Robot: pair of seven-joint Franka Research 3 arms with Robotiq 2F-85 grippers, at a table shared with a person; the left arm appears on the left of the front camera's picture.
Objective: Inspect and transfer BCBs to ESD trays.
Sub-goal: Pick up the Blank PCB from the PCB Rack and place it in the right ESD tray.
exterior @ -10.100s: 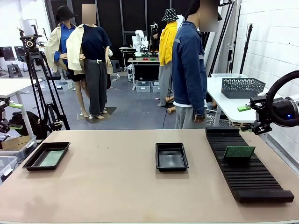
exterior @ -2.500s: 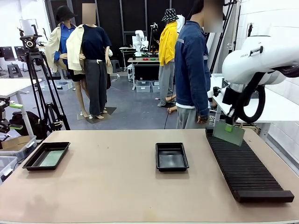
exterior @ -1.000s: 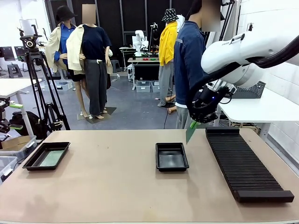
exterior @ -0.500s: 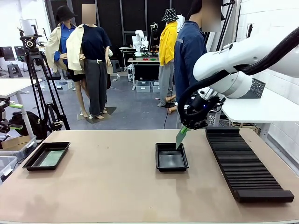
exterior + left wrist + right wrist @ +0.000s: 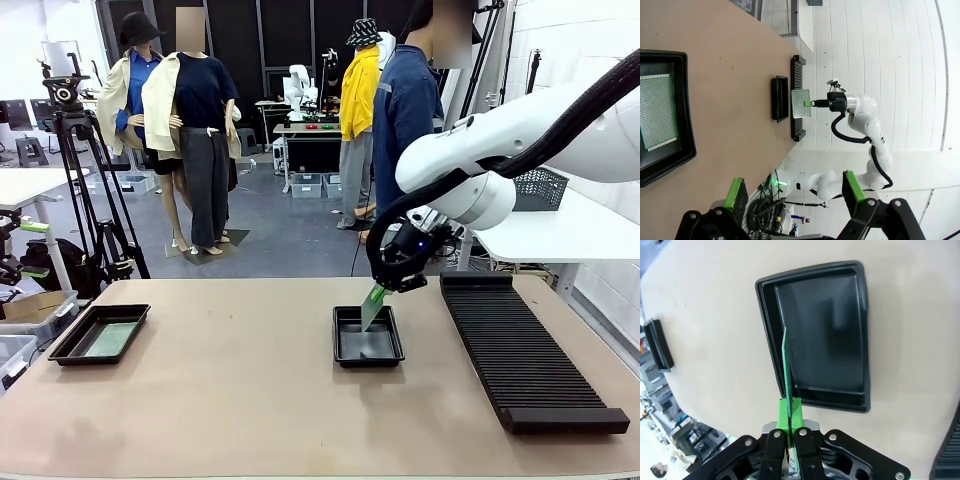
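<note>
While left fingers (image 5: 735,199) stand wide, right fingers (image 5: 796,411) pinch a BCB (image 5: 785,367), lettering illegible, seemingly over an ESD tray (image 5: 832,332).

The board (image 5: 371,309) has been lifted off the rack (image 5: 525,360) by the right gripper (image 5: 378,291) and carried leftward across the counter (image 5: 220,400). It is now held tilted, lower edge down, over the middle tray (image 5: 342,356), where half a second ago it was a little higher and further right.

Green grid-dotted BCB (image 5: 657,112), glossy black ESD trays (image 5: 370,363), beige table (image 5: 250,410), white arm (image 5: 520,120).
</note>
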